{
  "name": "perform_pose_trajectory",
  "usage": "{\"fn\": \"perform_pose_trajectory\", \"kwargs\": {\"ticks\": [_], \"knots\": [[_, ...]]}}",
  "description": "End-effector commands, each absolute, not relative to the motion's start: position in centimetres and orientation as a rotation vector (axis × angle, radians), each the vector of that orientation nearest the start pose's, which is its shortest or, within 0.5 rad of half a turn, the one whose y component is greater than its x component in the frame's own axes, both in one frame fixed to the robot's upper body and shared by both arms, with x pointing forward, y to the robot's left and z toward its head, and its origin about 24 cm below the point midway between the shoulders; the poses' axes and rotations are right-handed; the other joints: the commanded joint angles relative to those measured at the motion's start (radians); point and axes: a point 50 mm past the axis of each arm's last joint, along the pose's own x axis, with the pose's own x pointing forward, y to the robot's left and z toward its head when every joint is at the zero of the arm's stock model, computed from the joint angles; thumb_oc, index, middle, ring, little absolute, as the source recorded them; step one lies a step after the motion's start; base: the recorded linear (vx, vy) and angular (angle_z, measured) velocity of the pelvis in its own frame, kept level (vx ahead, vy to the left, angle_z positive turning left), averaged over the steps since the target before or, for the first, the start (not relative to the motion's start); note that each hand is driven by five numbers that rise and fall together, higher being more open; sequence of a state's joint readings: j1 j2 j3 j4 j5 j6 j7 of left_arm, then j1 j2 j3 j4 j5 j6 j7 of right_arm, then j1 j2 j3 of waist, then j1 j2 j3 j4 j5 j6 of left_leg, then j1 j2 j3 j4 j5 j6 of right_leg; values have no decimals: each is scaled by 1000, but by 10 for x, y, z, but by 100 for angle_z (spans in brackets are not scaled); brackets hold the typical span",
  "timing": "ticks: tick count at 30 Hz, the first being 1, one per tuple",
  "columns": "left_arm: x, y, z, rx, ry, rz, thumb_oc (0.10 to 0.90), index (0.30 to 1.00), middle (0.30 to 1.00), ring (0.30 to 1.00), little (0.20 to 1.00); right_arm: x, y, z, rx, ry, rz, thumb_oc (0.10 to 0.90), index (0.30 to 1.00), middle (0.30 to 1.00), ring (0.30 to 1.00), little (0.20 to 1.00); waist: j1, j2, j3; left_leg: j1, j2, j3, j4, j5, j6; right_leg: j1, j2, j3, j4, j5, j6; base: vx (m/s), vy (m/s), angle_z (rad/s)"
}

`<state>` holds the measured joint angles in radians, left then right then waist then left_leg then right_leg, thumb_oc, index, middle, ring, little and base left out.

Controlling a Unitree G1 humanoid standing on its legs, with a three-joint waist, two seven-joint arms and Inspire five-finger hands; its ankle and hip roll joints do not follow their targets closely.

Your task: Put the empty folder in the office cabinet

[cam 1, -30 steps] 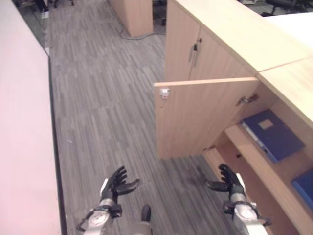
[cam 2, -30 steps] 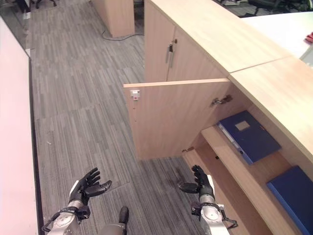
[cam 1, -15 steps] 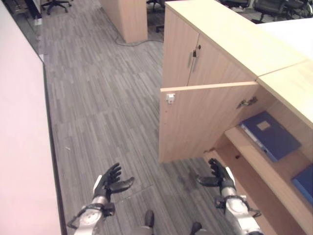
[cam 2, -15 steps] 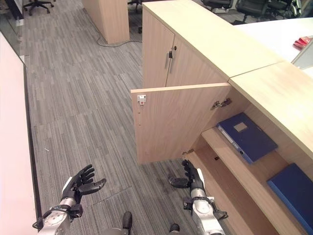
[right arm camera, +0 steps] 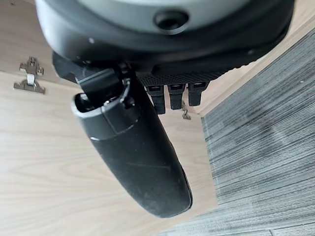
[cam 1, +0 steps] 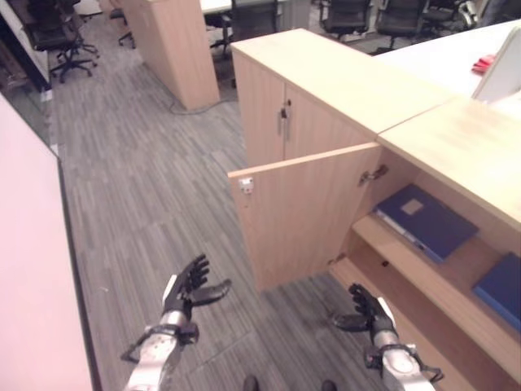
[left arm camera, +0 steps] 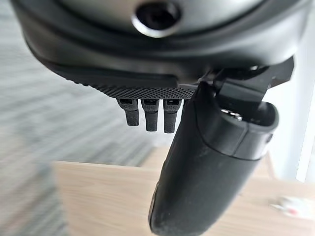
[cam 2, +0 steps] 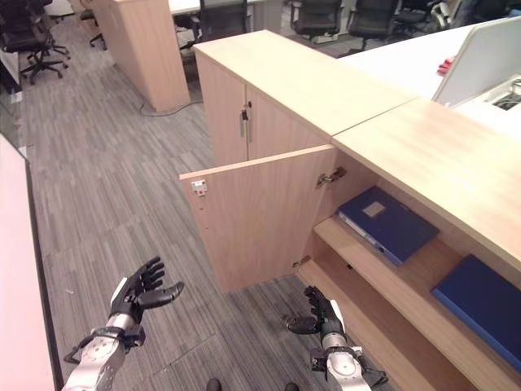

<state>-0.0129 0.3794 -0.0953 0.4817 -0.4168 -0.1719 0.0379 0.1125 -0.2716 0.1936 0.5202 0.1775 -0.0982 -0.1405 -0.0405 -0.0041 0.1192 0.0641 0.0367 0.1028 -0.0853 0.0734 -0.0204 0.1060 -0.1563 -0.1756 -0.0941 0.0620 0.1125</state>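
A wooden office cabinet (cam 1: 342,77) stands at my right, its door (cam 1: 305,212) swung open toward the floor space. Inside, a blue folder (cam 1: 425,221) lies flat on the upper shelf (cam 1: 411,265), and a second blue folder (cam 1: 498,287) lies further right. My left hand (cam 1: 186,289) hovers over the carpet at lower left, open and holding nothing. Low in front of the cabinet's opening is my right hand (cam 1: 364,309), open too, with nothing in it. Each wrist view shows straight fingers (left arm camera: 146,114) and an extended thumb (right arm camera: 133,152).
A pale wall or panel (cam 1: 32,277) runs along my left. Grey carpet (cam 1: 138,187) stretches ahead. A second wooden unit (cam 1: 167,49) and office chairs (cam 1: 57,37) stand at the back. A white desktop (cam 1: 440,53) with a red item (cam 1: 486,63) lies beyond the cabinet.
The whole picture has shifted, so the camera has moved: more of the room's back and the cabinet top shows now. Both hands stay open and empty, low in view.
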Motion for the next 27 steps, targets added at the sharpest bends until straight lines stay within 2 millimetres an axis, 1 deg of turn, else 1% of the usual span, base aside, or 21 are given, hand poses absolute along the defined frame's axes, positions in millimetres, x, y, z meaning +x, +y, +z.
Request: {"fn": "perform_pose_trajectory", "kwargs": {"ticks": [1, 4, 5, 6, 7, 8, 10, 11, 15, 18, 20, 24, 25, 26, 27], "knots": [[282, 268, 27, 119, 55, 192, 800, 900, 900, 900, 900, 209, -201, -53, -208, 365, -8, 800, 900, 900, 900, 900, -7, 11, -49, 65, 31, 2, 13, -128, -42, 18, -43, -15, 50, -70, 72, 21, -2, -9], [301, 285, 50, 183, 22, 228, 800, 900, 900, 900, 900, 204, -201, -55, -219, 376, 19, 800, 900, 900, 900, 900, -36, 16, -57, 71, 36, 19, 10, -128, -45, 13, -41, -3, 51, -67, 76, 23, 2, -28], [307, 290, 57, 191, 10, 246, 800, 900, 900, 900, 900, 203, -201, -56, -220, 380, 26, 800, 900, 900, 900, 900, -46, 17, -59, 73, 38, 23, 9, -128, -46, 10, -41, 2, 50, -64, 78, 17, 6, -12], [317, 298, 69, 195, -3, 279, 800, 900, 900, 900, 900, 202, -200, -57, -219, 383, 33, 800, 900, 900, 900, 900, -59, 18, -61, 75, 40, 32, 9, -128, -47, 4, -39, 11, 52, -61, 80, 20, 3, -13], [322, 301, 76, 194, -11, 292, 800, 900, 900, 900, 900, 202, -201, -57, -220, 385, 36, 800, 900, 900, 900, 900, -69, 19, -65, 77, 42, 37, 8, -128, -47, 2, -38, 15, 54, -60, 82, 13, 3, -14], [323, 301, 76, 194, -13, 291, 800, 900, 900, 900, 900, 202, -201, -57, -219, 385, 36, 800, 900, 900, 900, 900, -68, 18, -64, 77, 42, 37, 8, -128, -48, 1, -38, 15, 54, -60, 82, 18, 2, -15], [335, 307, 96, 224, -40, 313, 800, 900, 900, 900, 900, 204, -200, -56, -220, 379, 47, 800, 900, 900, 900, 900, -85, 17, -67, 81, 45, 54, 6, -129, -48, -8, -37, 28, 58, -56, 86, 7, 10, -22], [343, 309, 110, 230, -68, 320, 800, 900, 900, 900, 900, 204, -201, -56, -220, 382, 48, 800, 900, 900, 900, 900, -99, 18, -70, 82, 47, 64, 5, -129, -49, -18, -36, 39, 59, -52, 91, 7, 19, -26], [351, 310, 126, 230, -98, 328, 800, 900, 900, 900, 900, 199, -205, -60, -211, 407, 32, 800, 900, 900, 900, 900, -115, 12, -75, 87, 50, 80, 2, -131, -49, -26, -36, 54, 60, -47, 98, 14, 13, -22], [357, 304, 131, 237, -105, 307, 800, 900, 900, 900, 900, 195, -208, -64, -208, 430, 18, 800, 900, 900, 900, 900, -124, 8, -76, 90, 51, 87, 2, -132, -49, -30, -37, 57, 63, -44, 102, 8, 17, -17], [359, 297, 129, 230, -107, 281, 800, 900, 900, 900, 900, 193, -209, -66, -207, 442, 13, 800, 900, 900, 900, 900, -124, 4, -76, 91, 51, 87, 1, -134, -48, -30, -37, 59, 65, -44, 103, -5, 8, -3], [360, 267, 117, 195, -118, 172, 800, 900, 900, 900, 900, 194, -208, -67, -205, 446, 8, 800, 900, 900, 900, 900, -118, -4, -76, 93, 48, 85, -1, -137, -45, -29, -40, 53, 65, -42, 105, 0, 0, 0], [358, 253, 107, 149, -112, 131, 800, 900, 900, 900, 900, 196, -206, -66, -203, 440, 9, 800, 900, 900, 900, 900, -114, -8, -75, 93, 47, 84, -1, -137, -44, -28, -43, 50, 66, -40, 106, 0, 0, 0], [358, 253, 107, 149, -112, 131, 800, 900, 900, 900, 900, 196, -206, -67, -204, 441, 9, 800, 900, 900, 900, 900, -114, -7, -75, 93, 47, 84, -1, -137, -44, -28, -43, 50, 66, -40, 106, 0, 0, 0], [354, 236, 97, 113, -108, 68, 800, 900, 900, 900, 900, 199, -205, -65, -207, 431, 5, 800, 900, 900, 900, 900, -109, -10, -72, 93, 46, 81, -1, -138, -41, -26, -45, 45, 68, -42, 106, 0, 0, 0]]}}
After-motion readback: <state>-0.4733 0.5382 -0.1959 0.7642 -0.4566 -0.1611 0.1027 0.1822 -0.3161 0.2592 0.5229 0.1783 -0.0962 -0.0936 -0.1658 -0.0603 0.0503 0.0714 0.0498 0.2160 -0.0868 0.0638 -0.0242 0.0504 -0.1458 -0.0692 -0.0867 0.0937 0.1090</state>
